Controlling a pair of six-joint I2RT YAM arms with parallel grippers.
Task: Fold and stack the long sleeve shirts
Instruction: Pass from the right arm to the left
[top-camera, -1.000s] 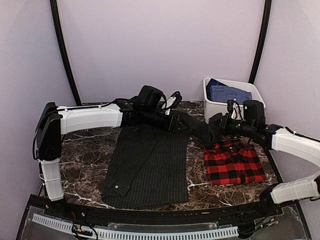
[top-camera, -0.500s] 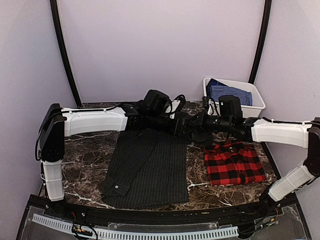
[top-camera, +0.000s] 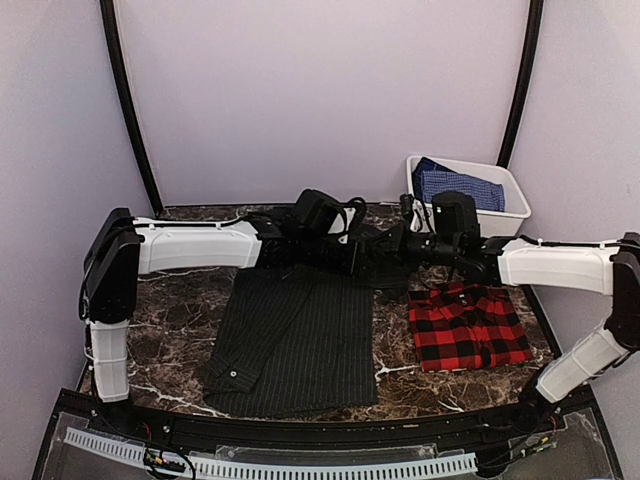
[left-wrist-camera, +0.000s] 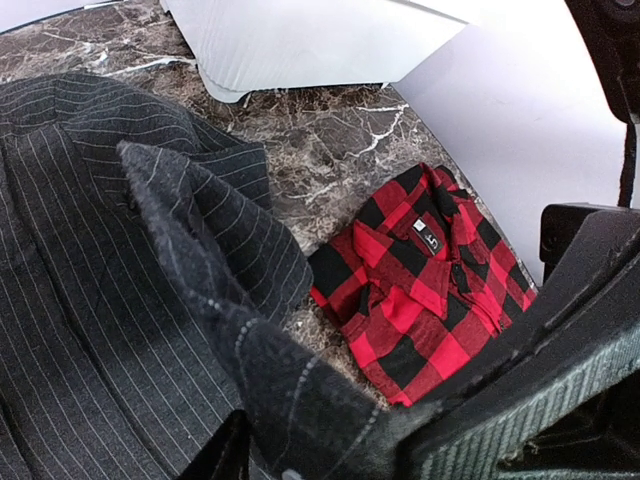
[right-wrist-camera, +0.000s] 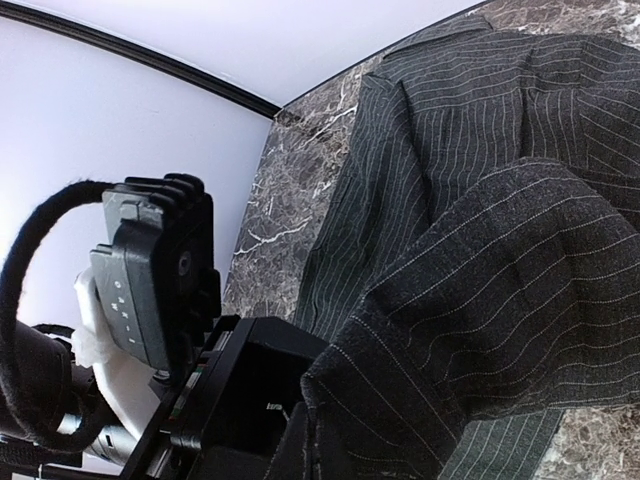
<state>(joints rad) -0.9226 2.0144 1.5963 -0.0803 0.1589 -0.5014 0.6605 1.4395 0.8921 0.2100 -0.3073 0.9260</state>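
Observation:
The charcoal pinstripe long sleeve shirt (top-camera: 300, 335) lies flat at the table's middle, its top right part lifted. My left gripper (top-camera: 365, 258) and right gripper (top-camera: 392, 250) meet over that raised part. In the left wrist view a fold of the pinstripe shirt (left-wrist-camera: 200, 250) runs up between the jaws of the left gripper (left-wrist-camera: 330, 440), which are closing on it. In the right wrist view the pinstripe shirt (right-wrist-camera: 480, 300) drapes out of my shut right gripper (right-wrist-camera: 320, 450). The red-and-black plaid long sleeve shirt (top-camera: 468, 325) lies folded at the right, untouched.
A white bin (top-camera: 440, 215) holding a blue patterned cloth (top-camera: 455, 185) stands at the back right corner, just behind the right arm. Dark marble table (top-camera: 170, 300) shows to the left of the pinstripe shirt. The plaid shirt (left-wrist-camera: 420, 280) lies close to the lifted fold.
My right arm swung left to the centre and now meets the left gripper over the lifted cloth. The left gripper slid slightly right and its jaws narrowed on the fold.

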